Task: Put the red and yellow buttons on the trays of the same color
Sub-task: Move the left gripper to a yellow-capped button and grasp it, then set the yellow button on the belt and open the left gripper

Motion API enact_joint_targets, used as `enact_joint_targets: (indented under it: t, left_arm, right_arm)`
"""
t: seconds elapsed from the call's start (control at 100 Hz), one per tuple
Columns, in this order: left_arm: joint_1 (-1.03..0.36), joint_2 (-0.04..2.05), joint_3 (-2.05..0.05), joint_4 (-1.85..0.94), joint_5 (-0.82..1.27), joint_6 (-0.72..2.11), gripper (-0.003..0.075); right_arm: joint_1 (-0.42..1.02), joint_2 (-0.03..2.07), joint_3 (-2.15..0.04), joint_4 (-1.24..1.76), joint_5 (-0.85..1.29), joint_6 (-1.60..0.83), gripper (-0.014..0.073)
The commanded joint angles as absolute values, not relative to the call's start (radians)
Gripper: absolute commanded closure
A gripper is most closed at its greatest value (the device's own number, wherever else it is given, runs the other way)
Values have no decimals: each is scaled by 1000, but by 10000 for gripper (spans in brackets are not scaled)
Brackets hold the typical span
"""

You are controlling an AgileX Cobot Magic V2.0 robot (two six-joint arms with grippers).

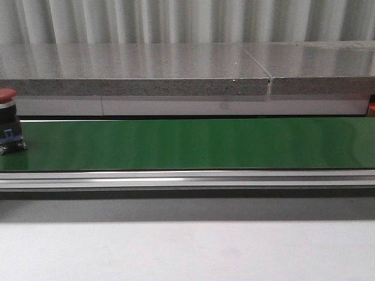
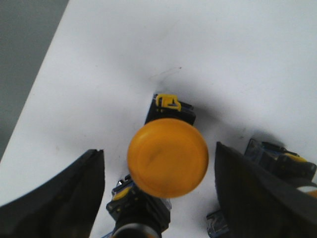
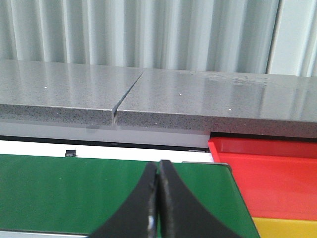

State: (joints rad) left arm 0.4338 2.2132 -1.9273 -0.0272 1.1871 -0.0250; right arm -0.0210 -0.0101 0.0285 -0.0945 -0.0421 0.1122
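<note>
In the left wrist view, a yellow button with a round yellow cap stands upright on a white surface, between the two black fingers of my left gripper. The jaws stand wide open on either side of it and do not touch it. In the front view, a red button rides at the far left end of the green belt. My right gripper is shut and empty above the belt. The red tray and a strip of the yellow tray lie past the belt's end.
More button bodies lie close around the yellow one: one below it and others by the right finger. The white surface ends at a grey floor edge. A grey stone ledge runs behind the belt.
</note>
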Motion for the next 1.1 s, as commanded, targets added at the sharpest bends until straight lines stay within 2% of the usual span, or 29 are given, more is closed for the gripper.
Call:
enact_joint_targets:
  t: [0.0,0.16,0.38,0.48,0.69,1.09]
  left_arm:
    - [434,2169,-1960,-42,1156,-25,257]
    - [434,2174,-1960,-47,1130,-25,277]
    - [434,2174,-1960,-47,1107,-25,486]
    - [434,2174,-1960,-47,1098,-25,533]
    - [432,2143,-1960,-47,1101,-25,535]
    - [409,1959,-1960,-56,1166,0,535]
  right_arm:
    - [-23,-25,23,-101,-120,107,651]
    - [-23,-25,23,-101,-120,107,651]
    - [-23,-25,23,-101,-120,107,651]
    - [-23,-25,23,-101,-120,107,651]
    - [-23,-25,23,-101,-120,107,651]
    - [-23,-25,23,-101,-120,107,651]
